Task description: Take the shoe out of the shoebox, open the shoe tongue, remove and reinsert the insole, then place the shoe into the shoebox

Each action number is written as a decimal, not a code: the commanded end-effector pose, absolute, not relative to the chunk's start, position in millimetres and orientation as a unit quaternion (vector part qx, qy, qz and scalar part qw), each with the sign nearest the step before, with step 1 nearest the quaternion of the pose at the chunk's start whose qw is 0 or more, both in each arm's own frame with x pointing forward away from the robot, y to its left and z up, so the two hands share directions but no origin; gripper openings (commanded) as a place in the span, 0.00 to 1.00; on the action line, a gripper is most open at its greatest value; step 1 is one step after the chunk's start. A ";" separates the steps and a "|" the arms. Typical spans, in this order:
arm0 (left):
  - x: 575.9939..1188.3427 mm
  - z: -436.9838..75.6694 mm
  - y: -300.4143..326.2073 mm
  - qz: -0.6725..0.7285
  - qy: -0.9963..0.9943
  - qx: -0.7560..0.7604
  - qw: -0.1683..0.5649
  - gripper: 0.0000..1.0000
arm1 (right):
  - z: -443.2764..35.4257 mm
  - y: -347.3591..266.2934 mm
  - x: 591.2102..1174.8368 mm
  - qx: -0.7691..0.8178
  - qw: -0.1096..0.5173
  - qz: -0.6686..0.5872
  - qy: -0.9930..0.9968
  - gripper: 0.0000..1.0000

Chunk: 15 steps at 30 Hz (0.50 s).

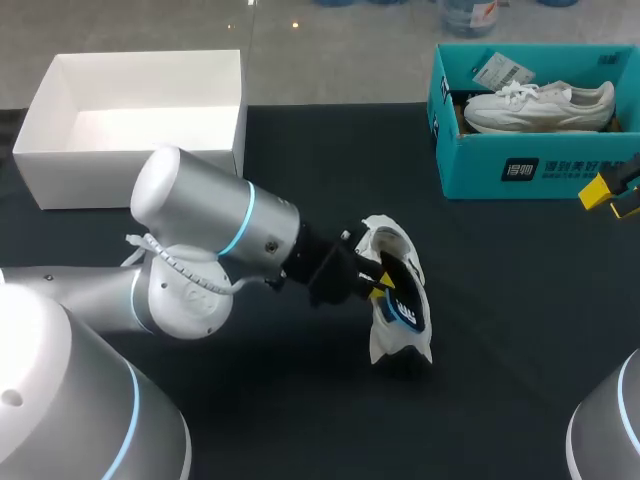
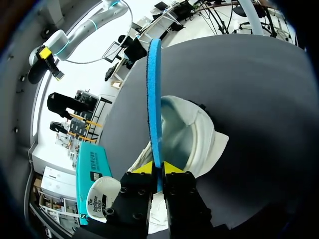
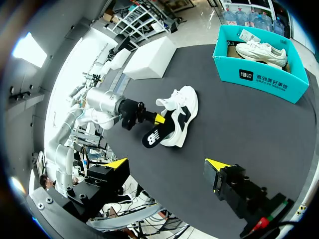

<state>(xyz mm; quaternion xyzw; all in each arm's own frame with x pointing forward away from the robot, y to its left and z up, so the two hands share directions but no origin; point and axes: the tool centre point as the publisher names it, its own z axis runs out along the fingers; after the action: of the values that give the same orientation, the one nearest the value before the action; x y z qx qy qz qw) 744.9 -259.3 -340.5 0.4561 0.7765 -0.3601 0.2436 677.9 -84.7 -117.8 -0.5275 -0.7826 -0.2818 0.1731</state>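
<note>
A white and black shoe [image 1: 383,238] lies on the dark table near the middle. My left gripper [image 1: 378,285] is at the shoe's opening, shut on the thin insole [image 1: 406,305], which is black on top and has a blue edge. In the left wrist view the blue insole [image 2: 154,99] stands on edge between the yellow tips of the gripper [image 2: 159,168], over the shoe's white opening [image 2: 197,139]. My right gripper [image 3: 166,167] hangs open and empty at the table's right side [image 1: 612,192], well away from the shoe [image 3: 183,107].
A teal shoebox [image 1: 530,165] at the back right holds a second white shoe [image 1: 540,105]. A white open box [image 1: 60,165] stands at the back left. The table [image 1: 520,300] is bare between the shoe and the right edge.
</note>
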 end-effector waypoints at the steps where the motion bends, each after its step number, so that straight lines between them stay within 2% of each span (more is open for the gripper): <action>1: 736.5 -336.3 -256.6 -0.363 0.775 0.456 0.246 0.15 | -118.2 -84.4 679.2 -0.528 0.174 -0.280 -0.783 1.00; 8: 730.6 -334.7 -261.5 -0.368 0.771 0.459 0.244 0.11 | -118.2 -84.4 679.2 -0.528 0.174 -0.280 -0.783 1.00; 11: 728.6 -333.2 -263.7 -0.370 0.768 0.462 0.245 0.00 | -118.2 -84.4 679.2 -0.528 0.174 -0.280 -0.783 1.00; 15: 727.8 -334.4 -265.1 -0.370 0.765 0.467 0.244 0.00 | -118.2 -84.4 679.2 -0.528 0.174 -0.280 -0.783 1.00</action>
<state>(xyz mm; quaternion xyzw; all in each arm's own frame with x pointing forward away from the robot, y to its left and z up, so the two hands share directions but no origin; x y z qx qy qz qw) 727.6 -263.9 -332.6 0.4664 0.7663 -0.3691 0.2430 677.9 -84.8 -117.8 -0.5275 -0.7826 -0.2818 0.1731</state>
